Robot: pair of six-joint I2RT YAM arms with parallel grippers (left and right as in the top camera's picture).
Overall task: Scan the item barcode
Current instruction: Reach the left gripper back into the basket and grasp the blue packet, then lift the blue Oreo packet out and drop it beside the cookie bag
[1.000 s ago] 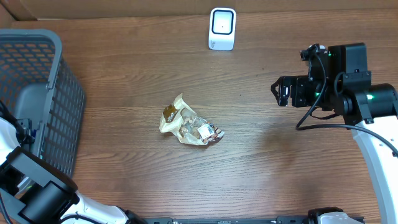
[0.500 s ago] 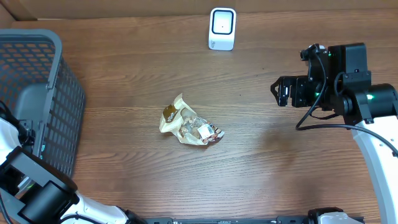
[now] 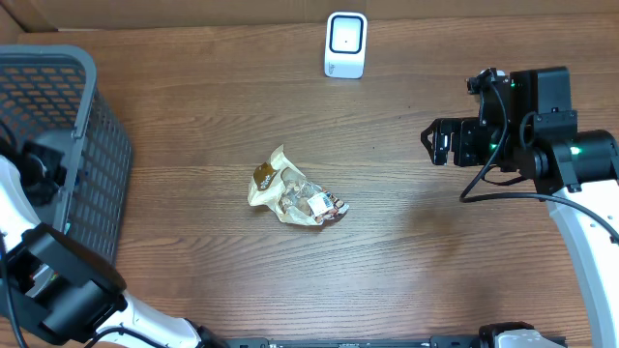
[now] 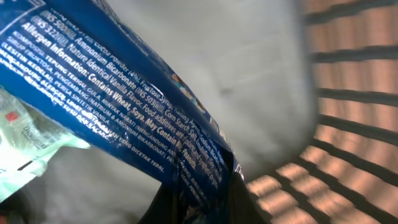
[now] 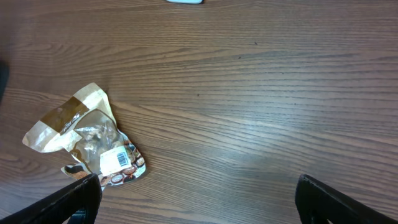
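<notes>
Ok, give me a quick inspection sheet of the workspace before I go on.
Surface: brown wooden table, no spills seen.
Job's things: white barcode scanner at far edge; crumpled beige snack bag mid-table, label up; blue printed packet inside grey mesh basket.
Clutter: nothing seen.
Grippers: left gripper shut on the blue packet; right gripper open, holding nothing.
Cables: black cable looped on right arm.
Surroundings: cardboard beyond far edge.

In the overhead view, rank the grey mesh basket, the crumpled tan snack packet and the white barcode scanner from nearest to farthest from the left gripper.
From the left gripper:
1. Grey mesh basket, far left; the gripper is inside it.
2. Crumpled tan snack packet, table centre.
3. White barcode scanner, top centre.
</notes>
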